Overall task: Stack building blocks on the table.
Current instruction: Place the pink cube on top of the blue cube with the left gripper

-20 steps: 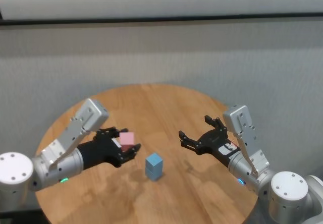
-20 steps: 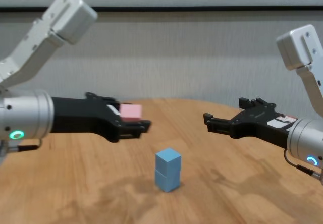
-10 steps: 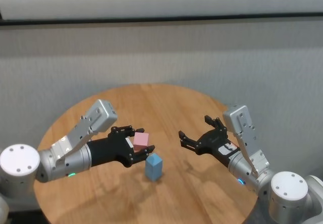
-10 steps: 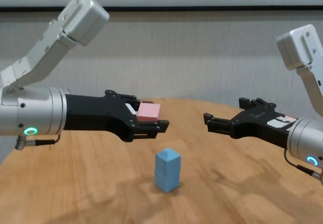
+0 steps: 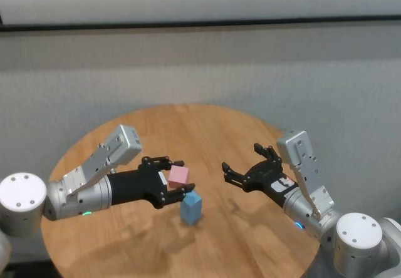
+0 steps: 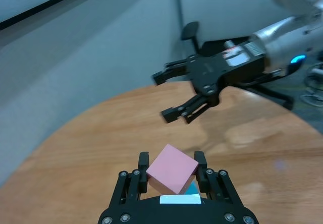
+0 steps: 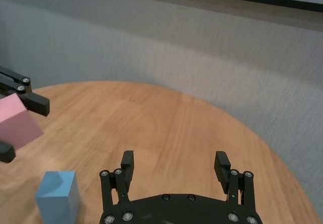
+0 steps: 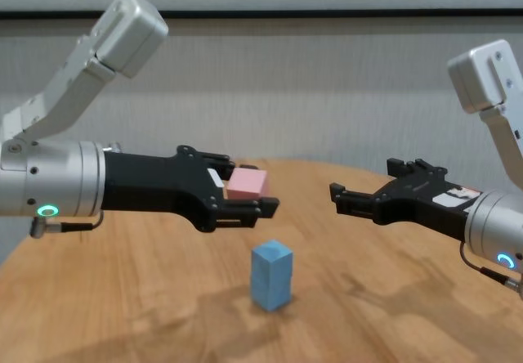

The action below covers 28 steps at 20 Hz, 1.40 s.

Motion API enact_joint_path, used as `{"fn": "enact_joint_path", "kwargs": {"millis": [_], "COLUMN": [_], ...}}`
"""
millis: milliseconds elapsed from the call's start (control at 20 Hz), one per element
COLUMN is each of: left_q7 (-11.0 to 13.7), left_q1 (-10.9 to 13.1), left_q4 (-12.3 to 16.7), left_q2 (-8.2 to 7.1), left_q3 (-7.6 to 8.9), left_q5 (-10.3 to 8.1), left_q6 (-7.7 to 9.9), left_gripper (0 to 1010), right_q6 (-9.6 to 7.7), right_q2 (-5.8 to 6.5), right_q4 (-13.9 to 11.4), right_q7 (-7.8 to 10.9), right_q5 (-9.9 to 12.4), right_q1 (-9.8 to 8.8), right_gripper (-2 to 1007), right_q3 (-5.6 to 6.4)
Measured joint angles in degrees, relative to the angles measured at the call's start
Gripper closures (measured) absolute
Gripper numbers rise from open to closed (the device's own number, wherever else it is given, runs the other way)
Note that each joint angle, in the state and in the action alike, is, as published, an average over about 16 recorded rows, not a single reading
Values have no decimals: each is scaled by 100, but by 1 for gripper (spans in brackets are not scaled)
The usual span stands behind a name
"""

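**Pink cube held above the blue stack**

Pale pink and matte, the pink block sits clamped between the fingers of the left gripper, lifted clear of the table and tilted a little, one corner turned upward in the left wrist view. The gripper reaches in from the robot's left, its black fingers pressed to two opposite faces of the cube.

Below and just to the right of the held cube stands the blue stack — two light blue blocks, one on top of the other, upright near the middle of the wood-grain top. In the head view the pink block hangs close above the stack, not touching it; a gap shows between them in the chest view.

The right gripper hovers over the table's right side, well apart from the stack — its fingers spread wide, holding nothing. The right wrist view shows its own fingers parted over bare wood, with the stack off to one side.
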<state>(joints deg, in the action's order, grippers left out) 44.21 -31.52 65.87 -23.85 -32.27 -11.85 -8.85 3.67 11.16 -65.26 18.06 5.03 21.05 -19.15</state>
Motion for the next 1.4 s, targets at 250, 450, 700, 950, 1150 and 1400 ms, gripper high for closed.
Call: {"fn": "enact_joint_path", "kwargs": {"millis": [250, 450, 700, 950, 1150, 1400], "left_q7": [175, 234, 204, 126, 64, 18], "left_q1": [-142, -247, -352, -416, -431, -422], "left_q4": [-215, -382, -564, -690, -723, -703], "left_q2": [21, 57, 128, 209, 258, 289], "left_q3": [-116, -210, -315, -398, -445, -491], "left_q5": [-59, -71, -51, -23, -6, 8], "left_q6": [-205, -311, -347, -295, -220, -112], "left_gripper": [447, 447, 447, 447, 447, 447], "right_q6": [0, 0, 0, 0, 0, 0], "right_q2": [0, 0, 0, 0, 0, 0], "right_q4": [0, 0, 0, 0, 0, 0], "right_q7": [0, 0, 0, 0, 0, 0], "right_q5": [0, 0, 0, 0, 0, 0], "right_q1": [0, 0, 0, 0, 0, 0], "right_gripper": [2, 2, 2, 2, 2, 2], "right_q3": [0, 0, 0, 0, 0, 0]}}
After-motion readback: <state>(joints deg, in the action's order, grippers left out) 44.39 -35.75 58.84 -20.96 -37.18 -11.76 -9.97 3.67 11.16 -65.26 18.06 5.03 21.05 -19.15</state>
